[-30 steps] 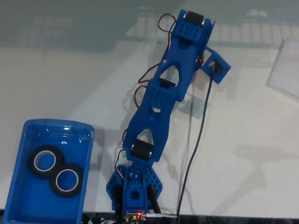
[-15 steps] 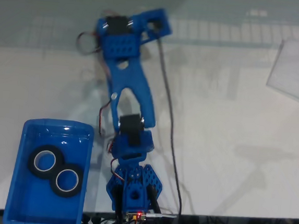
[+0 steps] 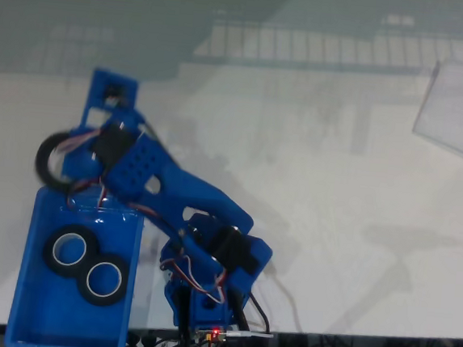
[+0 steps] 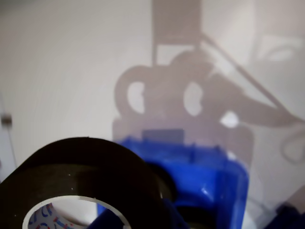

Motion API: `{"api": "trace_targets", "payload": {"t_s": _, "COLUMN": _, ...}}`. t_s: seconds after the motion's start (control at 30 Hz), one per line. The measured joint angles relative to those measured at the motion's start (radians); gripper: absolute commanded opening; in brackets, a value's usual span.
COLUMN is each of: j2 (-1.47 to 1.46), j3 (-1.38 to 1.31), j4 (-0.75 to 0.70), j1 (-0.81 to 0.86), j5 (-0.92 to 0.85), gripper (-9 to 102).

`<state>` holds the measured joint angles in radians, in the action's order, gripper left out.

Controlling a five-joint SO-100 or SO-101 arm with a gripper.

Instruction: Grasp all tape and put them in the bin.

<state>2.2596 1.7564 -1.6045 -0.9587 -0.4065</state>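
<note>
Near edge of the fixed view: blue 3D-printed robot arm (image 3: 208, 253), its base at the table's front edge with wires trailing off.

Left of the base sits the bright blue rectangular plastic bin (image 3: 21, 301) with two black ring-shaped tape rolls with pale cores already inside: one (image 3: 69, 250) toward the left, the other (image 3: 102, 279) touching it on the right, both lying flat. So two of three look done; judging from this, only the last roll is left to drop.

Farther out, just past the bin's far rim, the third black tape roll (image 3: 47, 161) hangs at the gripper (image 3: 64, 160), held up roughly flat, not yet over the bin's opening. The gripper appears clamped on this roll, though the fingers themselves are blurred.

In the wrist view the held roll (image 4: 81, 176) fills the near left, right against the camera, with the bin's rim (image 4: 209, 176) just beyond and below it to the right. The white table (image 3: 332, 231) stretches far beyond.

Remaining: carry the roll in over the bin, let go.
</note>
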Motion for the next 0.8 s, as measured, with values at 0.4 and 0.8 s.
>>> {"api": "trace_targets", "payload": {"t_s": 0.4, "j2": 0.198, "j3": 0.242, "j4": 0.002, "j1": -0.423, "j5": -0.037, "gripper": 0}}
{"api": "trace_targets", "payload": {"t_s": 0.8, "j2": 0.301, "j3": 0.354, "j4": 0.005, "j1": -0.488, "j5": -0.091, "gripper": 0}}
